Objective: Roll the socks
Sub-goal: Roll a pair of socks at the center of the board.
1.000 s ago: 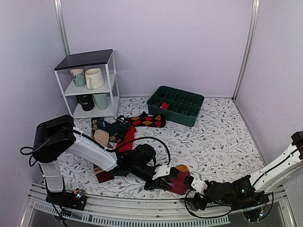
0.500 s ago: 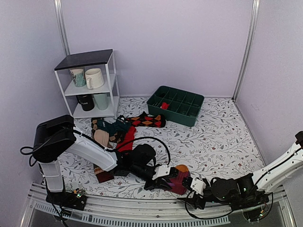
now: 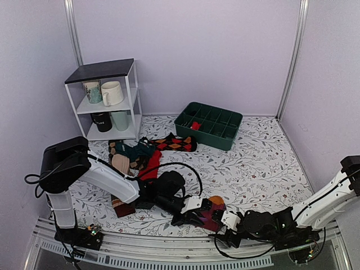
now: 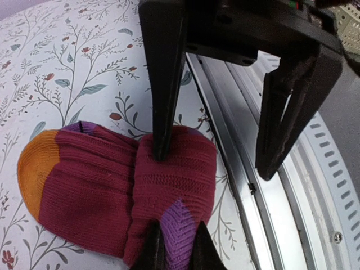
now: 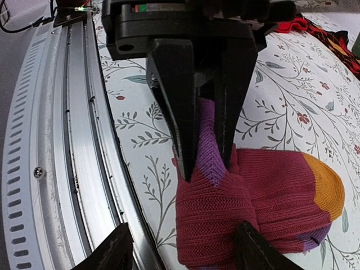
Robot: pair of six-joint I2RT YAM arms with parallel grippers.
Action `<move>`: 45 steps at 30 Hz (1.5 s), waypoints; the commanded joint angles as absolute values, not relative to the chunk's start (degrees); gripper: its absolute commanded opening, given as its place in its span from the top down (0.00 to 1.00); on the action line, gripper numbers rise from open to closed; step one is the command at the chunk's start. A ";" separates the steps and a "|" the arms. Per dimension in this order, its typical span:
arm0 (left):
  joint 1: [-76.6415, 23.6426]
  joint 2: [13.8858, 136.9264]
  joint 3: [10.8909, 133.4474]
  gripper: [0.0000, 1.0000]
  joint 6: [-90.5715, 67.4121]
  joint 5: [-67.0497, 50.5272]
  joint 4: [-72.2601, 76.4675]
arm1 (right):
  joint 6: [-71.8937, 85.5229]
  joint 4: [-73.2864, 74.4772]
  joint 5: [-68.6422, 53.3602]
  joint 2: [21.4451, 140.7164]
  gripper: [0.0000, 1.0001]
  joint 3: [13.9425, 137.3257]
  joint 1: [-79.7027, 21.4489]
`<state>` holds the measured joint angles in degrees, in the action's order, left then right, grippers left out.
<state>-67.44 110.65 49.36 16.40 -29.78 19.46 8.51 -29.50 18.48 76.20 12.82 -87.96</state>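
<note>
The maroon sock (image 4: 90, 185) with orange toe (image 4: 34, 169) lies partly rolled at the table's front edge, also in the right wrist view (image 5: 270, 185) and the top view (image 3: 212, 212). My left gripper (image 4: 175, 236) is shut on the roll's purple patch (image 4: 177, 225); from the right wrist it shows as two dark fingers (image 5: 174, 112) pinching that patch. My right gripper (image 5: 183, 228) is open wide and straddles the roll's near end. In the left wrist view one right finger (image 4: 163, 84) presses on top of the roll. The two grippers (image 3: 197, 216) (image 3: 222, 222) face each other.
A metal rail (image 3: 169, 256) runs along the front edge right beside the roll. A pile of other socks (image 3: 138, 154), an argyle sock (image 3: 174, 142) and a brown striped sock (image 3: 121, 205) lie left. A green divided tray (image 3: 225, 135) and a mug shelf (image 3: 107, 101) stand at the back.
My right gripper has slid left along the front edge up to the sock roll. My left gripper has kept its hold and barely moved.
</note>
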 commanded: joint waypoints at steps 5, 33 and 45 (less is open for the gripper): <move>-67.56 116.16 46.06 1.00 15.62 -26.66 5.10 | 17.95 -22.19 15.09 83.47 0.44 16.06 -87.61; -68.21 86.55 25.91 0.50 25.88 -19.90 32.72 | 48.80 -16.01 4.40 81.64 0.92 10.25 -83.24; -69.76 98.12 33.46 0.48 32.35 -22.91 38.01 | 54.80 -16.21 2.57 81.13 0.92 8.68 -82.42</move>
